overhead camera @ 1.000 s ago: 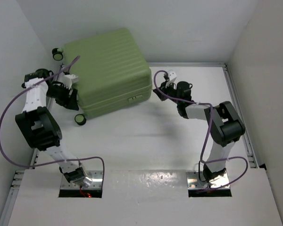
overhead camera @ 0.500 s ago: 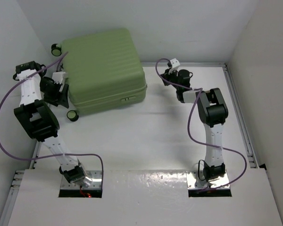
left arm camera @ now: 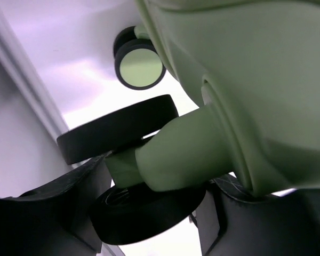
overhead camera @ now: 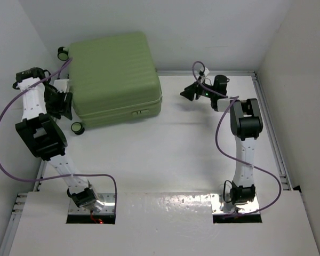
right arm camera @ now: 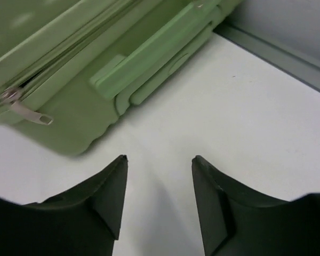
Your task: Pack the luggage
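We find the luggage (overhead camera: 114, 77) closed at the far left of the surface (overhead camera: 165, 144). The left gripper (overhead camera: 62, 102) straddles a wheel (left arm camera: 149, 216); it appears to clamp it. The right gripper (right arm camera: 157, 176) is part-open and empty, near the side handle (right arm camera: 149, 56).

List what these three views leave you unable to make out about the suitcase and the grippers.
- Inside of the luggage: the closed shell hides it in every view.
- Left gripper hold: in the left wrist view the wheel covers its fingertips, so its firmness is unclear.
- Down-facing side of the luggage: the shell covers it in the top view.
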Controlling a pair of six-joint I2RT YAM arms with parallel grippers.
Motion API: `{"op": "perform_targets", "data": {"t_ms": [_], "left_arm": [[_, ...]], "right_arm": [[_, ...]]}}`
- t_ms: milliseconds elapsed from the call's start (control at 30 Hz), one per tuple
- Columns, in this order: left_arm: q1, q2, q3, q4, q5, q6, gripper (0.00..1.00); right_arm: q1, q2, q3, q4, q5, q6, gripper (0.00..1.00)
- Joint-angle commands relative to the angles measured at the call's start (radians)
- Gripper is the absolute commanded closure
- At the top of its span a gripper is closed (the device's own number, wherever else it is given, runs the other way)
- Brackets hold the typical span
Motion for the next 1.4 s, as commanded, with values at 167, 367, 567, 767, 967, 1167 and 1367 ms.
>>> {"op": "perform_targets", "data": {"t_ms": [167, 367, 567, 767, 967, 1167, 1367], "left_arm": [[-0.060, 0.161, -0.082, 0.638, -0.123, -0.147, 1.00], [-0.060, 0.161, -0.093, 0.638, -0.114, -0.147, 1.00], [-0.060, 0.161, -0.102, 0.647, -0.104, -0.147, 1.00], [-0.060, 0.161, -0.112, 0.647, -0.095, -0.147, 1.00], [-0.060, 0.161, -0.112, 0.656, -0.086, -0.147, 1.00], [-0.060, 0.161, -0.121, 0.666, -0.086, -0.147, 1.00], [-0.060, 0.161, -0.130, 0.666, -0.077, -0.147, 1.00]], "right_arm": [[0.041, -0.164, 0.024, -0.281, -0.282, -0.176, 0.44], [0.133, -0.179, 0.025, -0.306, -0.153, -0.232, 0.36], [0.167, -0.132, 0.096, -0.301, -0.127, -0.184, 0.33], [0.197, -0.084, 0.142, -0.267, -0.115, -0.175, 0.36], [0.213, -0.026, 0.228, -0.300, -0.120, -0.187, 0.39], [0.233, -0.017, 0.237, -0.303, -0.124, -0.213, 0.49], [0.249, -0.023, 0.217, -0.313, -0.072, -0.293, 0.65]]}}
